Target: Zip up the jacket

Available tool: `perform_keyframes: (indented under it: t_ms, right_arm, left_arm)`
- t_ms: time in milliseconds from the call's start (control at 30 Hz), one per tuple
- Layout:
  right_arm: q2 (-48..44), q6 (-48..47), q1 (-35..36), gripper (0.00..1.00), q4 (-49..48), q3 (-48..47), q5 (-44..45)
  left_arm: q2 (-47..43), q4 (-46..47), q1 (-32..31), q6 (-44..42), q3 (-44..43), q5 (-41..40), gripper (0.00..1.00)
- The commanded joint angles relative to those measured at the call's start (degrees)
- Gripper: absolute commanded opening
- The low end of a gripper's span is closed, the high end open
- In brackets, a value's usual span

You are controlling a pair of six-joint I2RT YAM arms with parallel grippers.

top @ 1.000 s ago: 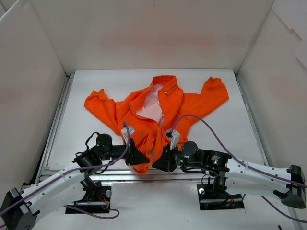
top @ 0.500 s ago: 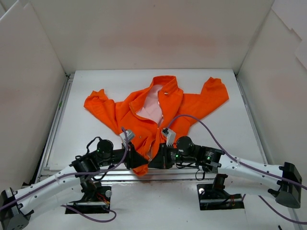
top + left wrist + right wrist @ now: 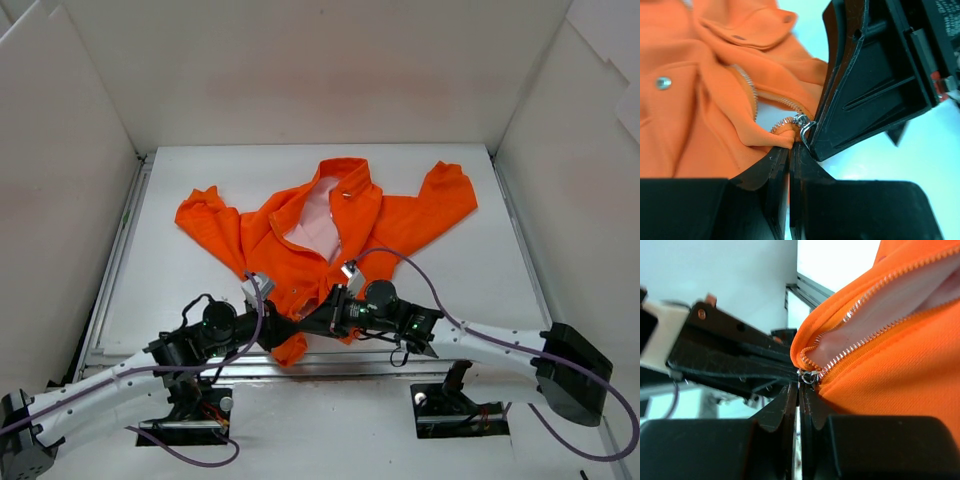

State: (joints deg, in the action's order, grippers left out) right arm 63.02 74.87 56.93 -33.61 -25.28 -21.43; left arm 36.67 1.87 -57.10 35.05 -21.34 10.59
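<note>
The bright orange jacket (image 3: 385,220) lies spread on the white table, its front partly open over the pale pink lining (image 3: 315,215). My two grippers meet at its near hem. My left gripper (image 3: 285,330) is shut on the orange hem fabric (image 3: 765,135) just below the zipper's bottom end. My right gripper (image 3: 322,318) is shut at the silver zipper slider (image 3: 808,376), pinching its pull. The slider also shows in the left wrist view (image 3: 802,125), against the right finger (image 3: 865,85). The zipper teeth (image 3: 860,307) are apart above the slider. The jacket fills most of the right half of the right wrist view (image 3: 900,360).
White walls enclose the table on three sides. The table's near metal edge (image 3: 400,362) runs just below the grippers. Purple cables (image 3: 430,265) loop over the right arm and the jacket's hem. The left sleeve (image 3: 205,220) and right sleeve (image 3: 445,195) spread outward.
The right arm has swung left and forward, and the left gripper has shifted a little. The two grippers now sit tight together at the hem, which has bunched up.
</note>
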Motion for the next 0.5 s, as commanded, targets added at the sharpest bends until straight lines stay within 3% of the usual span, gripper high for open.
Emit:
perform_keyframes:
  t_ms: [0,333,467]
  right_arm:
    - [4.4,9.9,-3.2,0.0,-33.5,-4.2,9.6]
    - [6.8,19.5,-7.0,0.0,-38.2,-5.8,18.1]
    - [6.1,20.3,-10.2,0.0,-31.3,-6.7,21.4]
  left_arm:
    - [0.6,-6.1,-3.5,-0.1,1.3,5.5,0.0]
    - [-3.6,-7.0,-5.6,0.2,1.1,3.5,0.0]
    - [-4.6,-6.7,-5.7,0.2,0.5,3.6,0.0]
